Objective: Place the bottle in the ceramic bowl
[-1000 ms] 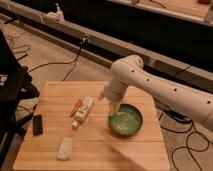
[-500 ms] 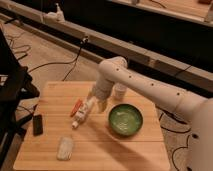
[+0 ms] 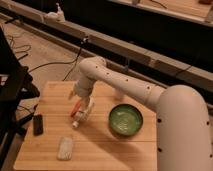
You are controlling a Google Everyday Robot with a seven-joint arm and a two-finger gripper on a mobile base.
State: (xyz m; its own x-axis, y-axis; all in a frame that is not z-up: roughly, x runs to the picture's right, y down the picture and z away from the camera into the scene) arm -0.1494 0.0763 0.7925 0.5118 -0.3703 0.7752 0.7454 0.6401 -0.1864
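Where the claw (image 3: 79,98) hangs over it, the bottle (image 3: 83,115) lies partly hidden.

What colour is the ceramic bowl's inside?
Mottled green in the ceramic bowl, camera view; the gripper is over the bottle.

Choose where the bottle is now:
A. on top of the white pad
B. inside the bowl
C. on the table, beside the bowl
C: the bottle lies on the table, apart from the bowl and from the pad, with the tool right over it.
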